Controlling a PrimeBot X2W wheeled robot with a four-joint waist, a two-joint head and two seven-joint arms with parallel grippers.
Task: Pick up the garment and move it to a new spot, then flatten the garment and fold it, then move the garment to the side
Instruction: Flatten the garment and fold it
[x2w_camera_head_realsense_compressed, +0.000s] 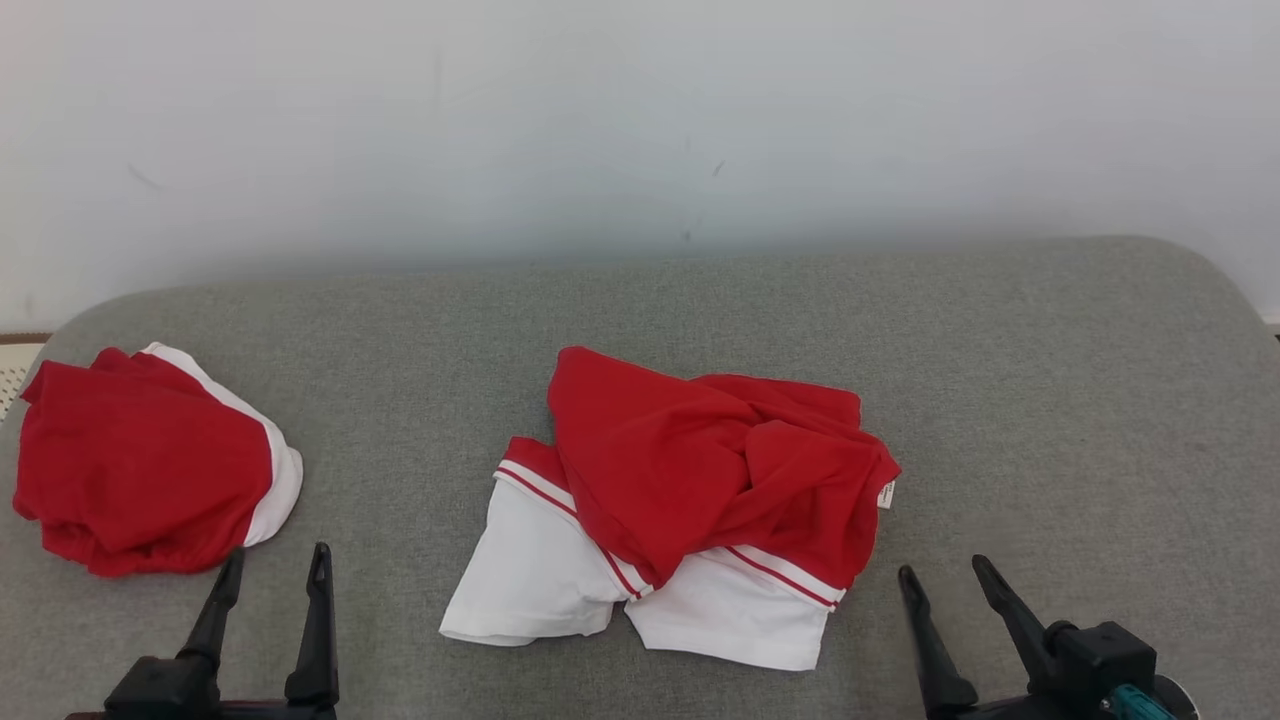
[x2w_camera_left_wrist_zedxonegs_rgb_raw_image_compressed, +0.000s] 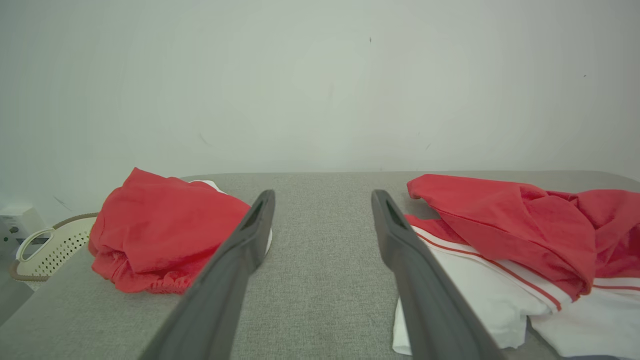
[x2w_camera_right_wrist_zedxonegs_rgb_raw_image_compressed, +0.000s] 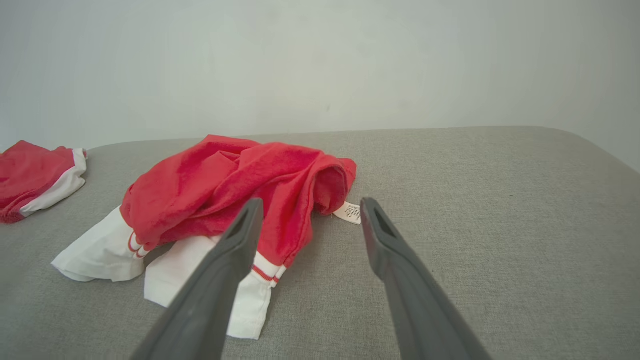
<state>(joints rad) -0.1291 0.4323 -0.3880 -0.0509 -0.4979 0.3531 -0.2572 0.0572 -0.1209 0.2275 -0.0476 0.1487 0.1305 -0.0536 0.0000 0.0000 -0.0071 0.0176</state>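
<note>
The garment (x2w_camera_head_realsense_compressed: 690, 470), red with white striped-trim ends, lies crumpled in the middle of the grey padded surface (x2w_camera_head_realsense_compressed: 1050, 400); its white label sticks out at its right edge. It also shows in the left wrist view (x2w_camera_left_wrist_zedxonegs_rgb_raw_image_compressed: 525, 225) and the right wrist view (x2w_camera_right_wrist_zedxonegs_rgb_raw_image_compressed: 225, 185). My left gripper (x2w_camera_head_realsense_compressed: 278, 553) is open near the front edge, left of the garment and apart from it; its fingers (x2w_camera_left_wrist_zedxonegs_rgb_raw_image_compressed: 323, 192) hold nothing. My right gripper (x2w_camera_head_realsense_compressed: 943, 567) is open just off the garment's front right corner, with nothing between its fingers (x2w_camera_right_wrist_zedxonegs_rgb_raw_image_compressed: 311, 200).
A second red and white garment (x2w_camera_head_realsense_compressed: 140, 470) lies bunched at the far left, just beyond my left gripper. A cream perforated basket (x2w_camera_left_wrist_zedxonegs_rgb_raw_image_compressed: 50, 245) stands past the surface's left end. A pale wall runs behind. The right part of the surface is bare.
</note>
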